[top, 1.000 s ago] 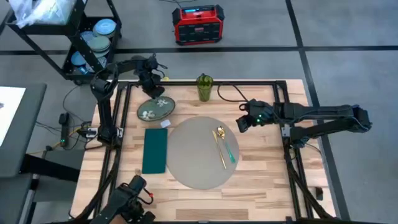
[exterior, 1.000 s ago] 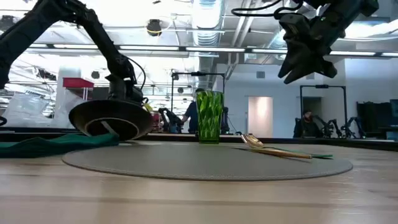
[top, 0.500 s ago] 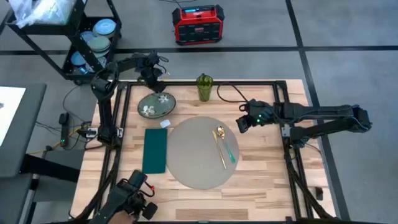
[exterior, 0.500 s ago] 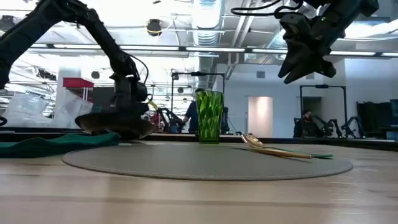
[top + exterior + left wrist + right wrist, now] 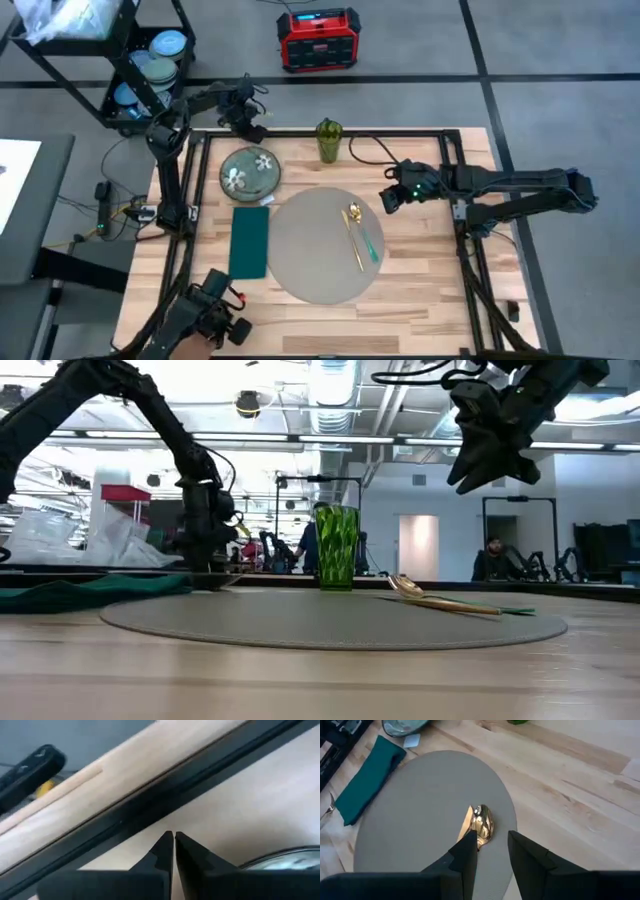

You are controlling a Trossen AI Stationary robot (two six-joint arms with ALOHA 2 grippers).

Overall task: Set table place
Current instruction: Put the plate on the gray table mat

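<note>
Your left gripper point(image 5: 252, 125), fingers together and empty, hangs at the table's point(image 5: 420, 290) far edge, just beyond the floral plate point(image 5: 250, 168). The grey placemat point(image 5: 310, 250) lies nearer you; right gripper point(image 5: 392, 197), slightly apart, hovers beside it.

left arm: matte black jointed links point(image 5: 170, 150), loose black cable looped near wrist
left gripper: two dark tapered wedge-shaped fingers point(image 5: 160, 855), smooth flat faces
right arm: black tubular links point(image 5: 520, 190), black cable along it
right wrist: small green indicator light point(image 5: 416, 190)
right gripper: two dark wedge-shaped fingers point(image 5: 527, 857), pointed tips
</note>
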